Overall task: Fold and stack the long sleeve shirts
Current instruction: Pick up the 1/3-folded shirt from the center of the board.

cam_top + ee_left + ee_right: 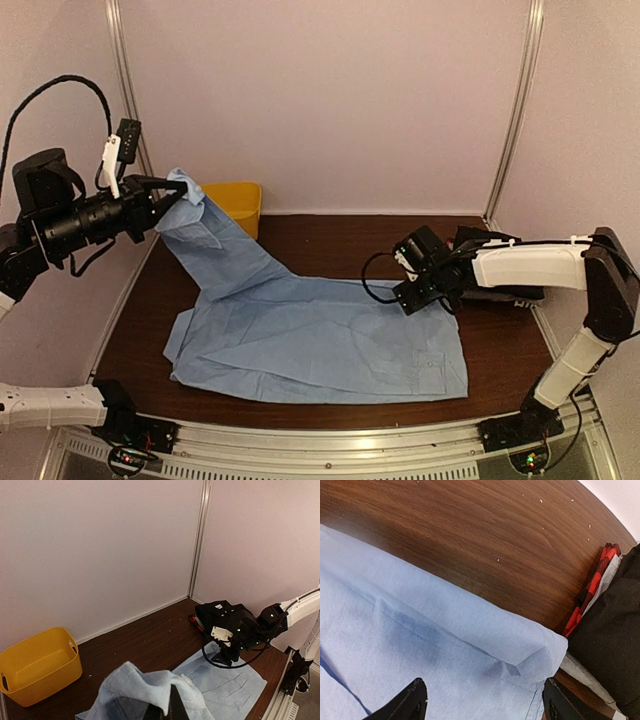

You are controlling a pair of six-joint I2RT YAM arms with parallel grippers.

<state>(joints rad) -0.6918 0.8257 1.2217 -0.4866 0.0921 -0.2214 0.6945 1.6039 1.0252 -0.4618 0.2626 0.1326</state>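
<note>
Brown bench (330, 235): light blue shirt (320, 340) lies left-right; my left tool (170, 192) clenches its raised far-left corner, right tool (402, 292) hangs released over its right edge.

The light blue cloth shirt (300, 340) is a thin woven fabric, matt, smooth where it lies flat and softly creased at its folds and stitched seams. Under the shirt, the dark brown wood-grain tabletop (330, 240) has a smooth, faintly glossy finish. Beyond the shirt's raised end, the yellow plastic bin (240, 205) is smooth with a slight sheen. Beside the shirt's corner lie a matt black cloth garment (615, 630), a red-and-black checked cloth (592, 592) and a pale grey cloth layer (580, 672). Over the shirt, the black fingers (410, 702) of the right gripper (484, 687) look like matt hard plastic.
</note>
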